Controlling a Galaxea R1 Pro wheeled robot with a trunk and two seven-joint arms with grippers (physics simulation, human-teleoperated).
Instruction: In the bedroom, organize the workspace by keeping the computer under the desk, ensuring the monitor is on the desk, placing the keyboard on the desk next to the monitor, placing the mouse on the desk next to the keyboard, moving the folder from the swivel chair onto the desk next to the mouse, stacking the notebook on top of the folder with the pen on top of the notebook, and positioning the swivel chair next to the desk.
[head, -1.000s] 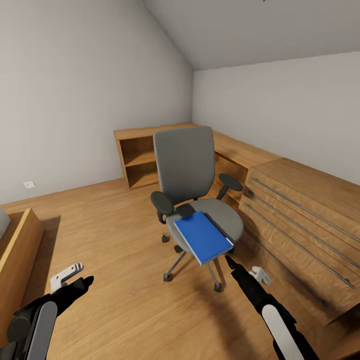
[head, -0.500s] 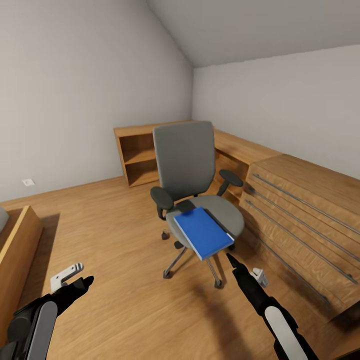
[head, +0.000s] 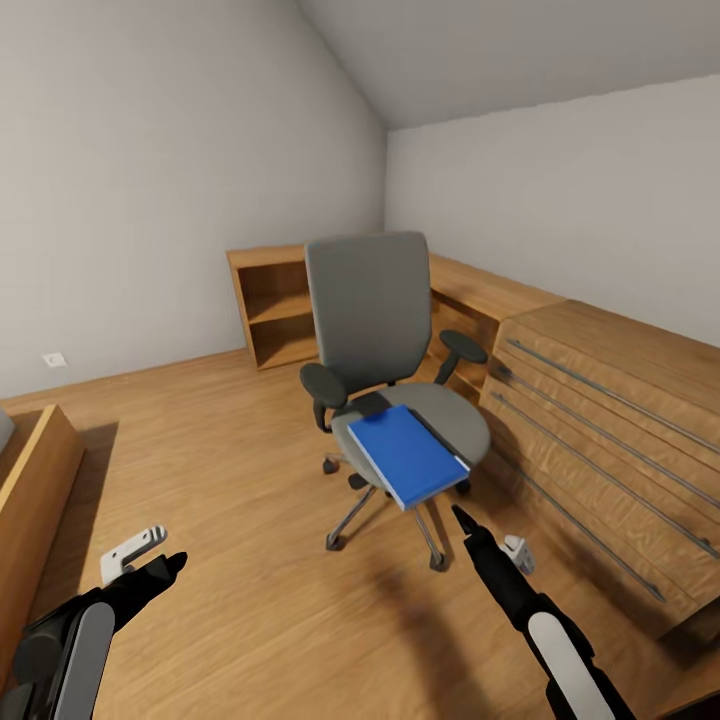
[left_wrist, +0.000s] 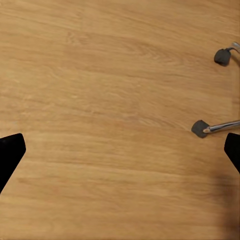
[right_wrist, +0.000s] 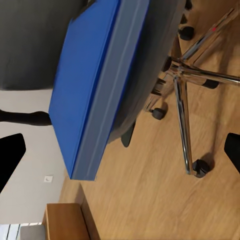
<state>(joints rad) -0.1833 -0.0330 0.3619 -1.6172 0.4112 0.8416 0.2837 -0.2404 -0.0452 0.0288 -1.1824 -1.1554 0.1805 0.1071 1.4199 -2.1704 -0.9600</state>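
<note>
Wood-plank floor (head: 230, 560) is seen across the room, with a light wooden drawer chest (head: 610, 440) along the right wall and an open wooden shelf unit (head: 275, 310) in the far corner. The swivel chair (head: 372, 310) stands mid-floor just beside the chest: tall grey upholstered back, black armrests, metal star base on dark casters. The folder (head: 405, 455) lies flat on the chair seat, bright blue, rectangular, one corner overhanging the seat's front edge; in the right wrist view its pale grey page edge (right_wrist: 117, 75) is shown running along the blue cover. The right gripper (head: 462, 525) is held low in front of the chair, pointed at the folder's near corner and apart from it; its jaws are spread wide, nothing between them. The left gripper (head: 165, 565) hovers over bare floor well to the left, fingers likewise parted and empty. Two chair casters (left_wrist: 200, 128) are caught in the left wrist view.
</note>
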